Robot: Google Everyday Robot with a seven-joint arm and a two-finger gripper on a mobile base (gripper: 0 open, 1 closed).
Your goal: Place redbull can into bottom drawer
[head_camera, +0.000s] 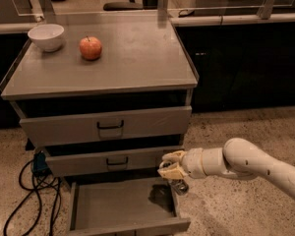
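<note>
Jaws closed on the can [179, 186], the gripper [170, 167] hangs over the drawer's [113, 203] right wall, so a release here could clip that rim and drop the can outside.

Views: one.
Position: raised, facing the front of the table [137, 58], tilted downward, moderate range.
Coverage: the whole tabletop fills the upper frame, with two drawer fronts below it. The open bottom drawer [118, 203] is cut by the lower edge.
The arm [250, 163] enters from the right edge. The gripper [168, 166], clamped on the can [180, 187], sits lower centre-right, over the drawer's right wall.
</note>
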